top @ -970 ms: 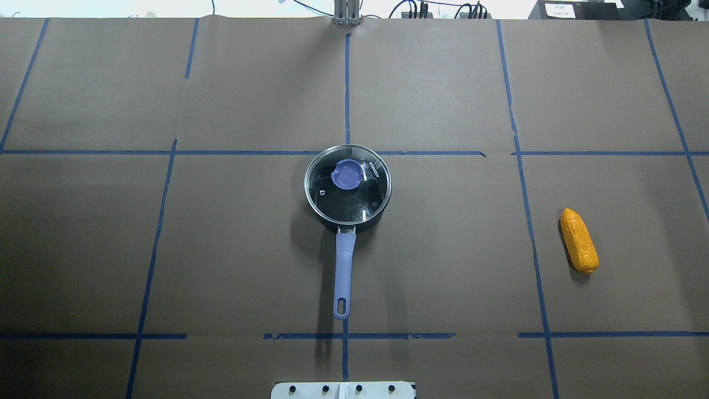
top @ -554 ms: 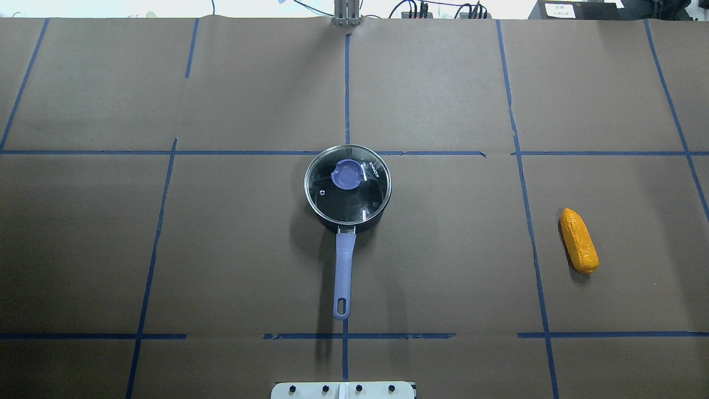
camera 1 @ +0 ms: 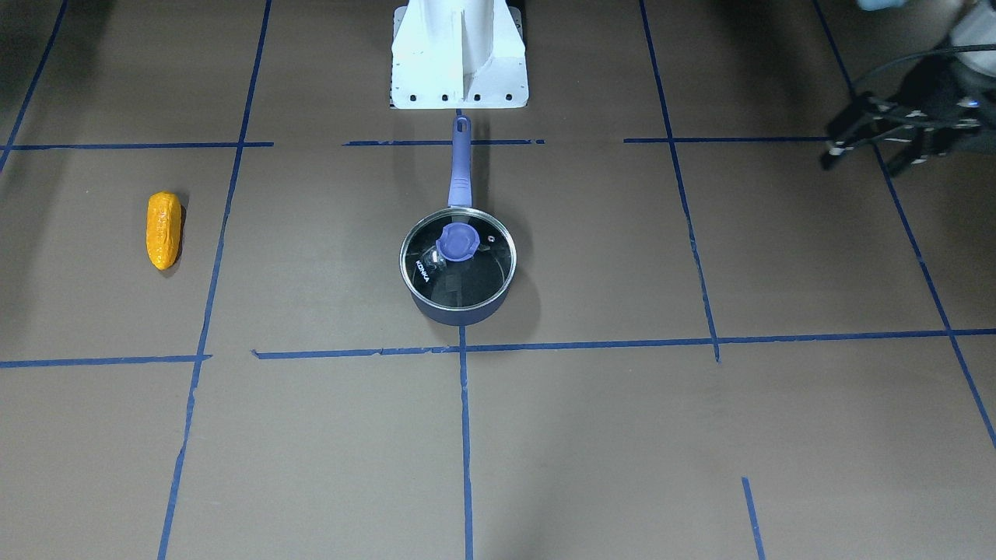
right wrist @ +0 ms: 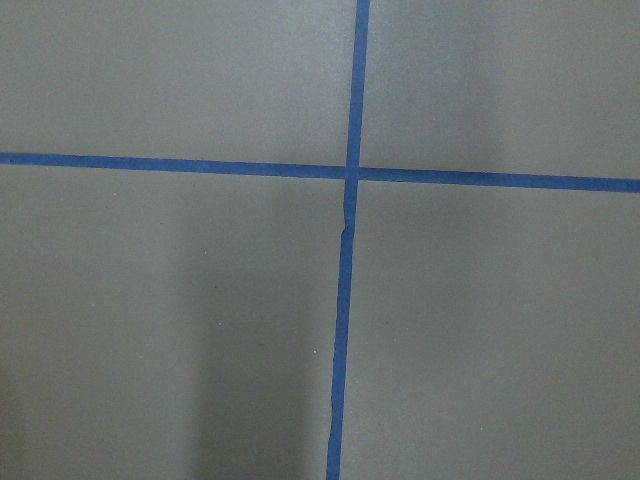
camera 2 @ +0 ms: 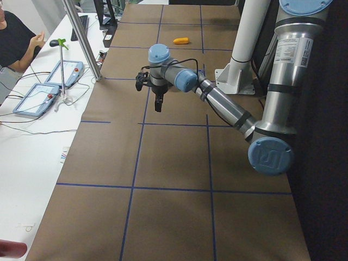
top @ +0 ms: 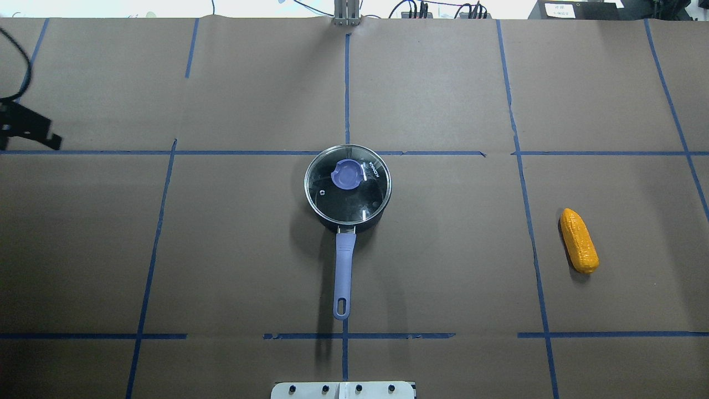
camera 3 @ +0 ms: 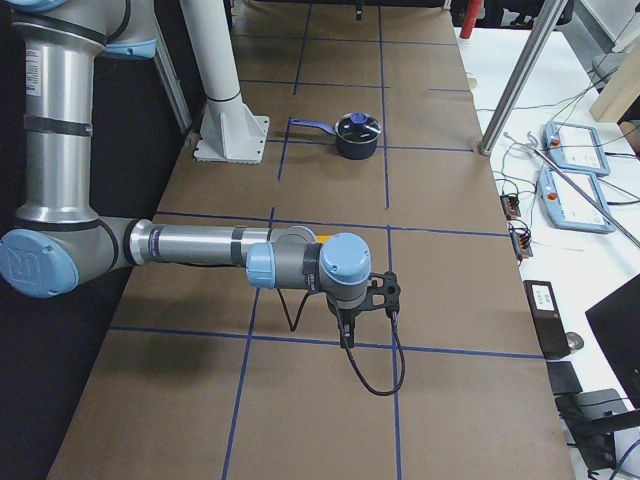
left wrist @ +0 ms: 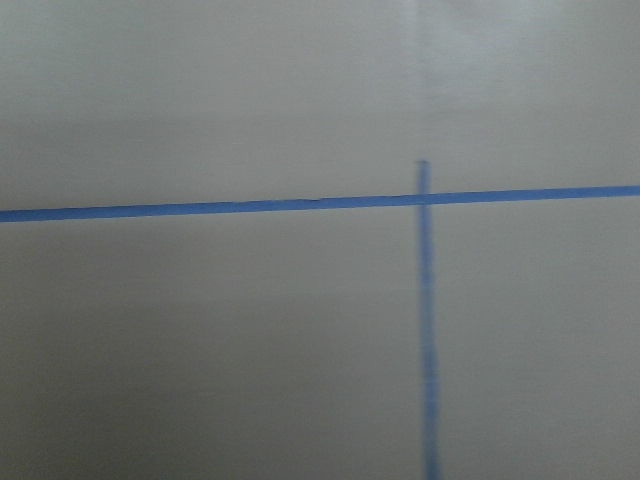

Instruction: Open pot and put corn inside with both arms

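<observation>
The dark navy pot [top: 372, 220] stands at the table's middle with its glass lid [top: 354, 199] on and purple knob [top: 347, 174] up. Its long purple handle [top: 343, 266] points toward my base. The orange-yellow corn [top: 579, 240] lies flat far to the right; it also shows in the front view [camera 1: 164, 230]. My left gripper [top: 30, 133] hangs over the table's far left edge, well away from the pot; in the front view [camera 1: 864, 159] it looks open and empty. My right gripper [camera 3: 362, 312] shows only in the exterior right view, far from the corn; it looks open and empty.
Blue tape lines grid the brown table cover. The white base mount [camera 1: 459, 54] sits just behind the pot handle's end. A metal post [top: 347, 14] stands at the far edge. White side tables with control boxes [camera 3: 570, 190] flank the operators' side.
My left gripper has come into the overhead view at the left edge; earlier no gripper showed there. The pot and the corn have not moved.
</observation>
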You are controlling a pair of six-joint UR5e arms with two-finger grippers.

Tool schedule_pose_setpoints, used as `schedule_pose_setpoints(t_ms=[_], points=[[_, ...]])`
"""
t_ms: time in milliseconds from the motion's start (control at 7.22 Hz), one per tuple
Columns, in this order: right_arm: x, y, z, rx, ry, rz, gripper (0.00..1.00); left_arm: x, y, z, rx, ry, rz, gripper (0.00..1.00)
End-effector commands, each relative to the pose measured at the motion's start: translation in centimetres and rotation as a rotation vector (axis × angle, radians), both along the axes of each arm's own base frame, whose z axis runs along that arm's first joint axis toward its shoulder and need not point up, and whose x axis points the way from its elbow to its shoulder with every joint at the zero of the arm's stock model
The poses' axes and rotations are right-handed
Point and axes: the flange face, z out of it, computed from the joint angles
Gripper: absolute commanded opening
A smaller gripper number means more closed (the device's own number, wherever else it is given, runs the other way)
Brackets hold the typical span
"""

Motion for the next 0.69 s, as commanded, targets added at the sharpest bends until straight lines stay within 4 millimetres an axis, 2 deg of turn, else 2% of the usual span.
schedule_pose_setpoints(t_ms=[0, 139, 277, 416, 554], points=[[0.0, -0.4, -0.5, 0.004, -0.005, 0.003, 1.0, 7.7, -0.3, -11.1, -0.02, -0.073, 0.006, 1.0], [0.0, -0.7, -0.4, 0.005, -0.007, 0.003, 1.0, 13.6, 1.9, -13.0, -0.032, -0.095, 0.028, 1.0], [0.0, -0.6, -0.2, 0.002, -0.004, 0.001, 1.0, 18.2, 2.6, -16.2, -0.06, -0.084, 0.017, 1.0], [0.0, -0.6, -0.2, 0.002, -0.005, 0.001, 1.0, 20.9, 1.4, -19.4, -0.065, -0.076, -0.005, 1.0], [0.0, -0.6, -0.1, 0.001, -0.007, 0.001, 1.0, 23.9, 0.4, -21.5, -0.071, -0.056, -0.015, 1.0]])
